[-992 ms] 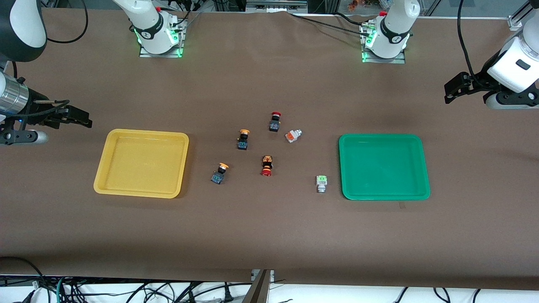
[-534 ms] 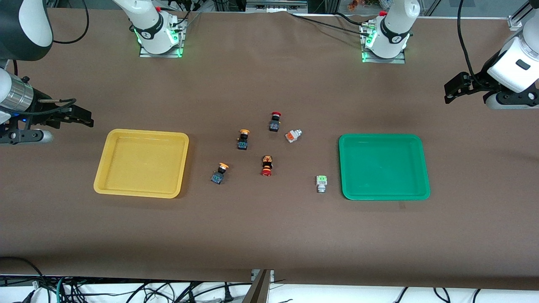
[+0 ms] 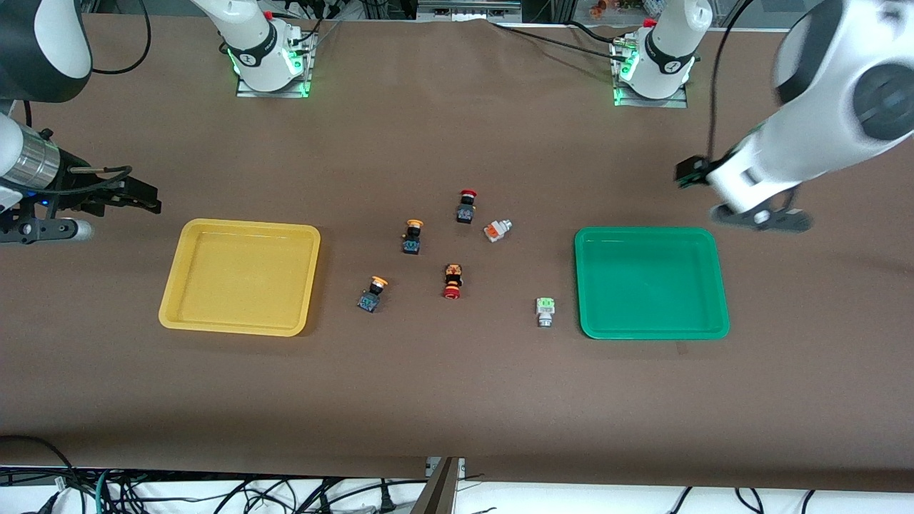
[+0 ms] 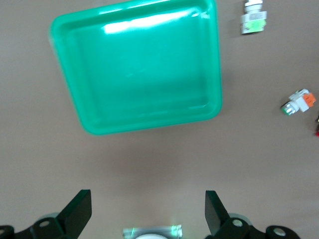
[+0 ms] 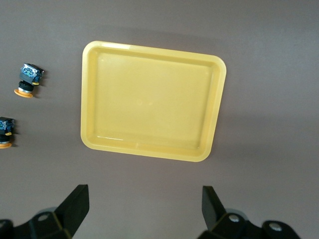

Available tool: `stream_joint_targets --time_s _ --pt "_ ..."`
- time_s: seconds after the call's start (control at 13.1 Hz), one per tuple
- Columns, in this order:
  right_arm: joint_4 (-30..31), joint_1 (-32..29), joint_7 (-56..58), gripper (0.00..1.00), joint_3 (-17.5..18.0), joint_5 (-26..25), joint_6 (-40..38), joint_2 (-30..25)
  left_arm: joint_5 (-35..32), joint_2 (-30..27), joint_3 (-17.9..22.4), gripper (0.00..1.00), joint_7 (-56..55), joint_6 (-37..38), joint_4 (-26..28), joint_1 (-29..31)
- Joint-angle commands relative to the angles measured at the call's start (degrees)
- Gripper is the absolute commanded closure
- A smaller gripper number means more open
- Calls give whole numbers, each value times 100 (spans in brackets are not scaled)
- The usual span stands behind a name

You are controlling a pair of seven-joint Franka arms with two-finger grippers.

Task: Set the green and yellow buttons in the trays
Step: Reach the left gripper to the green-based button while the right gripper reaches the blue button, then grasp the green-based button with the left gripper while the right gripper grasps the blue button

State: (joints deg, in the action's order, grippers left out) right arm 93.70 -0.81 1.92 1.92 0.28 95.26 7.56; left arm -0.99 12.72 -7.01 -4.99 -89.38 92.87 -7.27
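Two yellow-capped buttons (image 3: 412, 236) (image 3: 372, 293) lie between the trays, nearer the yellow tray (image 3: 178, 314). A silvery-white button with a pale green face (image 3: 545, 311) lies beside the green tray (image 3: 717, 285). A silvery-white one with an orange face (image 3: 496, 230) lies mid-table. My left gripper (image 3: 691, 173) is open and empty over bare table by the green tray's edge toward the robot bases. My right gripper (image 3: 139, 200) is open and empty over the table at the right arm's end, beside the yellow tray. The left wrist view (image 4: 148, 209) shows the green tray (image 4: 149, 124) and both silvery buttons (image 4: 253, 17) (image 4: 299, 102). The right wrist view (image 5: 144, 209) shows the yellow tray (image 5: 144, 149) and both yellow buttons (image 5: 27, 79) (image 5: 6, 132).
Two red-capped black switches (image 3: 466, 205) (image 3: 452, 280) lie among the buttons in the middle. Both trays hold nothing. The arm bases (image 3: 268, 68) (image 3: 653, 75) stand along the table edge farthest from the front camera.
My left arm has swung in from the table's end toward the green tray. My right gripper has barely shifted. The buttons and trays have not moved.
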Motion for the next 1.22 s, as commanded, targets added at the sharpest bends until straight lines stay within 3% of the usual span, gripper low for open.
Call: stream_joint_targets --time_s 0.0,0.31,0.46,0.61,0.99,1.07,1.15 --pt "113 482 -611 0 28 6 184 279 108 1492 6 0 51 -428 -1287 -326" --pt "104 1529 -3286 0 28 16 1780 1577 20 2575 15 0 -536 -3186 -1272 -837" --pt "69 1820 -4353 0 28 16 2722 2264 20 2866 15 0 -818 -4153 -957 -960" --pt "-158 1961 -4944 0 28 33 3042 2775 3 2972 50 0 -1335 -5155 -396 -1205" --pt "-730 2321 -5965 0 28 24 3077 3593 -6 3210 77 0 -1487 -5520 -103 -1320" --pt "-783 2339 -5983 0 28 42 3103 3655 -6 3219 77 25 -1470 -5520 -103 -1312" --pt "-827 2339 -5984 0 37 207 3234 3691 -6 3219 77 72 -1461 -5520 -103 -1312"
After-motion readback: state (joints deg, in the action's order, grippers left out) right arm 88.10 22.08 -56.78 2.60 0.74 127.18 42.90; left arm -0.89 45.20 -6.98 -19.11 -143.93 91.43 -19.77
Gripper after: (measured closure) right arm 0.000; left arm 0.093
